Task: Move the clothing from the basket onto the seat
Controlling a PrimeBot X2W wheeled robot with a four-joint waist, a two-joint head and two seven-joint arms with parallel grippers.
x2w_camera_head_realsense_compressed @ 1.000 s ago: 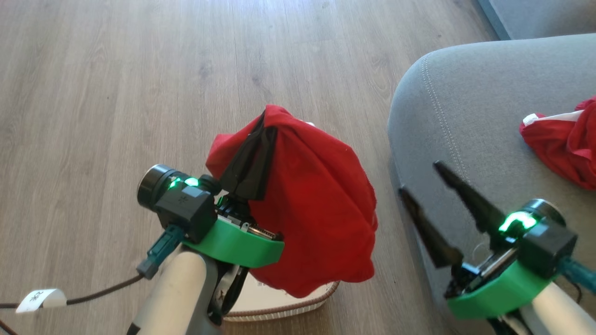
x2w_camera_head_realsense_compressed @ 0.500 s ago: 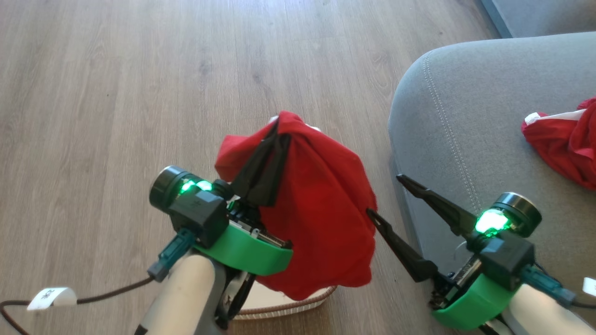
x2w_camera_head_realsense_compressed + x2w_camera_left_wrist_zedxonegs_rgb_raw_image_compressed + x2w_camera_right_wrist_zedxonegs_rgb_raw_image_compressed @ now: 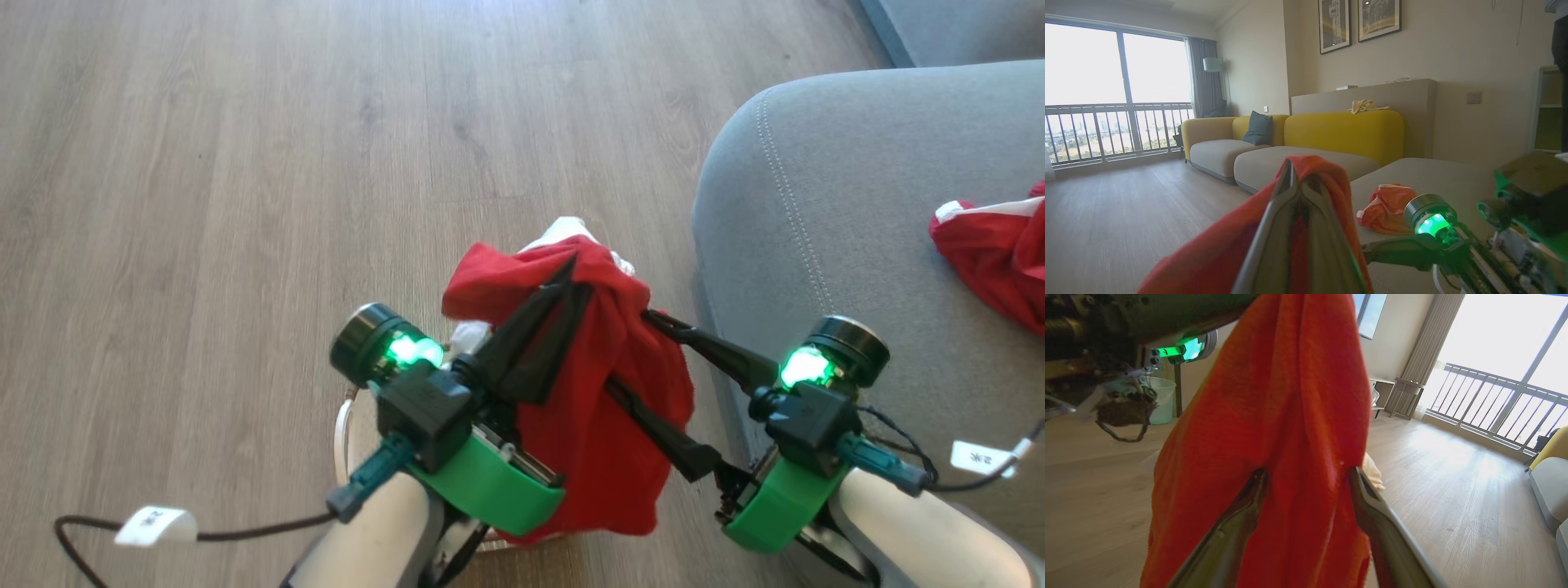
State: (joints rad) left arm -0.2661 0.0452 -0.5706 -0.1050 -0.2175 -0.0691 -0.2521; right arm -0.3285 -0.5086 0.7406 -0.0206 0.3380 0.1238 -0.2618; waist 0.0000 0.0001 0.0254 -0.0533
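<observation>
left gripper (image 3: 571, 268) — fingers clamped on clothing (image 3: 588, 441) | right gripper (image 3: 629, 349) — fingers apart, straddling it, apparently just brushing | soft, light, limp; grip a bunched fold near top

1. The pale wooden floor (image 3: 204, 204) carries the cream basket (image 3: 340, 437), which stands near the seat's rounded corner and is mostly hidden
2. The grey seat (image 3: 816, 212) carries one crumpled red garment (image 3: 992, 261) with white trim, lying well in from that corner
</observation>
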